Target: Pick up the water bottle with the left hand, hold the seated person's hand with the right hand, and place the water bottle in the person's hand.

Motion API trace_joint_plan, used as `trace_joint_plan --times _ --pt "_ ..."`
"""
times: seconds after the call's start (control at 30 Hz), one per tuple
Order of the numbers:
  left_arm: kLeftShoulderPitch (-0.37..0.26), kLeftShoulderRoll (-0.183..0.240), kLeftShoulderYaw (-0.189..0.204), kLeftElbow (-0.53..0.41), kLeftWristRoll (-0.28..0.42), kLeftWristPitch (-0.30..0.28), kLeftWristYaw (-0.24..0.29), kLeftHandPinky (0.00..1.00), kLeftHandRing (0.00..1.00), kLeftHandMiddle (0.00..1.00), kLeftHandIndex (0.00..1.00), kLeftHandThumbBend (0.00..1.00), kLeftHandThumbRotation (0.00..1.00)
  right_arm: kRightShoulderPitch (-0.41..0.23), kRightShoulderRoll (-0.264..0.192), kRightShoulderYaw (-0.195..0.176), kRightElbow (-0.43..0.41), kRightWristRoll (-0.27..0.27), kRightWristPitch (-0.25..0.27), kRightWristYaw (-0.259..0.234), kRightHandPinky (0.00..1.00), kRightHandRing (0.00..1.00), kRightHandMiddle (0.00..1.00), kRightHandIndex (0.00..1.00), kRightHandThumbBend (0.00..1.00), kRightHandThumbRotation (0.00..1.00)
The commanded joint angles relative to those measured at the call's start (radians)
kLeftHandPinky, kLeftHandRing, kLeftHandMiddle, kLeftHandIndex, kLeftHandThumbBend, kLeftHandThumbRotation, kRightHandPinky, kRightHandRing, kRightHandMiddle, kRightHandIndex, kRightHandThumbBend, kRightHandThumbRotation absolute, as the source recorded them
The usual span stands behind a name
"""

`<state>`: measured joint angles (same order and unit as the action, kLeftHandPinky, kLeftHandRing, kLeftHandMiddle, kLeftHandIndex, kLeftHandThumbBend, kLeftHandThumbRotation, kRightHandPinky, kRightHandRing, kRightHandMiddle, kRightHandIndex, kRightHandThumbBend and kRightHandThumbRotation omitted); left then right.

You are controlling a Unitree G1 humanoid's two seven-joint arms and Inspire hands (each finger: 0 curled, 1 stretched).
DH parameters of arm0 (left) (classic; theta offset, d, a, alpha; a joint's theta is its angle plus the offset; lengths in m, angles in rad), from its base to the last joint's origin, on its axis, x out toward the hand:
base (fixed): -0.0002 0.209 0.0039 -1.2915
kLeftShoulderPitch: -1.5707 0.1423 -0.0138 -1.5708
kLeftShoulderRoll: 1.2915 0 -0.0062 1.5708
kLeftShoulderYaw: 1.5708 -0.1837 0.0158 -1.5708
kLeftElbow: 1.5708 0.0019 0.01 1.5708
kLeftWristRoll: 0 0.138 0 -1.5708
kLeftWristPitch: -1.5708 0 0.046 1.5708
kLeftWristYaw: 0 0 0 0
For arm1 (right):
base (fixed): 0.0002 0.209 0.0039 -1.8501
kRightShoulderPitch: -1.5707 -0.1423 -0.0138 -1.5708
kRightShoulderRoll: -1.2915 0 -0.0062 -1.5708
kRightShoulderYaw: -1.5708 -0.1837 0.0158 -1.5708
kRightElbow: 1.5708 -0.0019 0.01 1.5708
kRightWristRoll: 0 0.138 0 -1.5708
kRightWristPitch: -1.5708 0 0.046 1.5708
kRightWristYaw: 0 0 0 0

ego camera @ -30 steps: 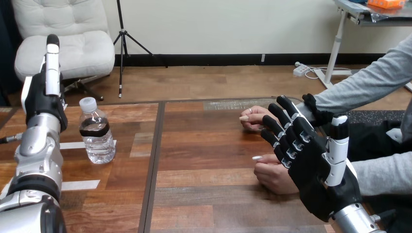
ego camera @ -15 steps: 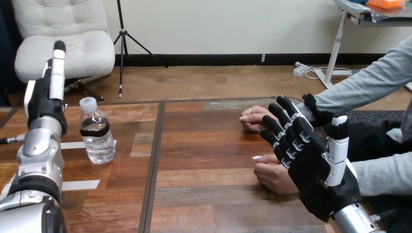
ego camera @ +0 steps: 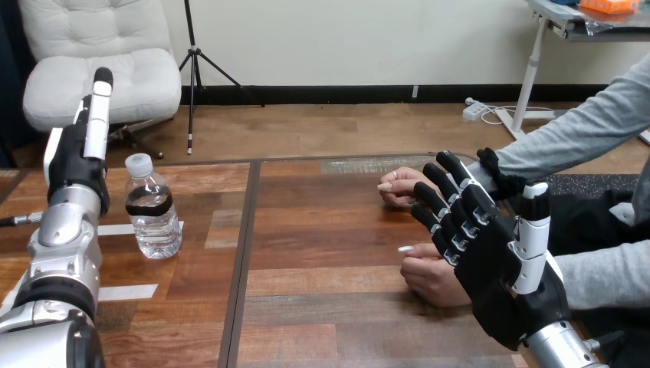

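Well, one wooden table [ego camera: 329,307] lay in front of the robot, and on it or over it were two robot hands, two hands of a person, one bottle and two strips of white tape.

Nearest, at the right, was the robot's right hand [ego camera: 498,280]. It was wide open, with its fingers straight and spread, pointing forward and to the left. It held nothing. Just past it, on the left side of its fingers, was the person's near hand [ego camera: 429,280], loosely curled on the table. I could not tell if the two touched.

Over on the near left lay the near tape strip [ego camera: 126,292], flat on the wood.

A bit farther, on the left part of the table, stood the one water bottle [ego camera: 153,207]. It was clear, with a white cap and a dark band, and it stood upright. The far tape strip [ego camera: 115,228] ran under or behind it; I could not tell which.

Just left of the bottle, but apart from it, was the left hand [ego camera: 73,157]. The finger that showed pointed forward, and the hand held nothing.

Farthest, at the right, the person's far hand [ego camera: 402,188] rested on the table by the right hand's fingertips.
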<state>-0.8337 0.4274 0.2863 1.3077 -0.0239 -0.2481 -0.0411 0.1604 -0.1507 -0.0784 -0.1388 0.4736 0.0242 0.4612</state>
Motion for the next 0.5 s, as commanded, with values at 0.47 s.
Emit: trace_joint_plan --times 0.47 --pt "-0.051 0.041 -0.025 0.006 0.042 0.03 0.024 1.0 1.0 1.0 1.0 0.66 1.0 -0.054 0.017 -0.006 -0.041 0.016 -0.015 -0.001 1.0 1.0 1.0 1.0 0.97 1.0"
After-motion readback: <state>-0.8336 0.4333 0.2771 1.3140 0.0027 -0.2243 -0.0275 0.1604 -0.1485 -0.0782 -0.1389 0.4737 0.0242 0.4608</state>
